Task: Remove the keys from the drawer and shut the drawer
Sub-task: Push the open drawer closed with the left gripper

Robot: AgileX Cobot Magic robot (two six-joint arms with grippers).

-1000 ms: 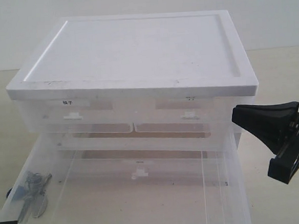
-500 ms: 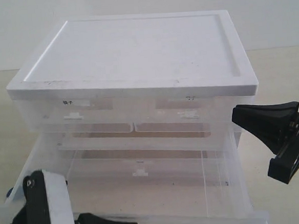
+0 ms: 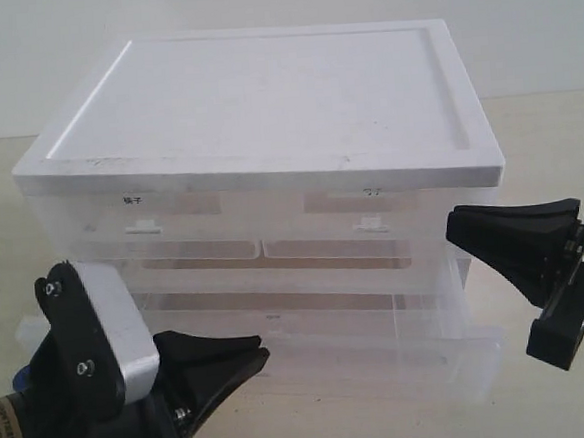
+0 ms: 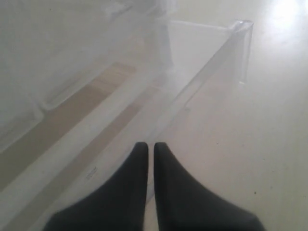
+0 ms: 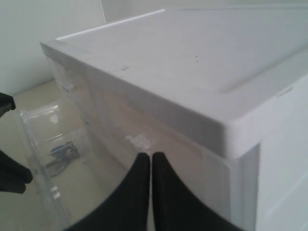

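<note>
The small bunch of metal keys [image 5: 62,153] lies on the table outside the part-open clear plastic drawer [image 3: 382,358], whose front the left pincer [image 4: 150,147], pressed together, seems set to push; the right pincer [image 5: 151,156], likewise pressed together, hovers aside.

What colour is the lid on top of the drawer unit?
White; the lid shows best in the exterior view.

Grey keys [image 5: 62,154] flat on the table outside the clear, partly open bottom drawer [image 3: 382,358].
</note>
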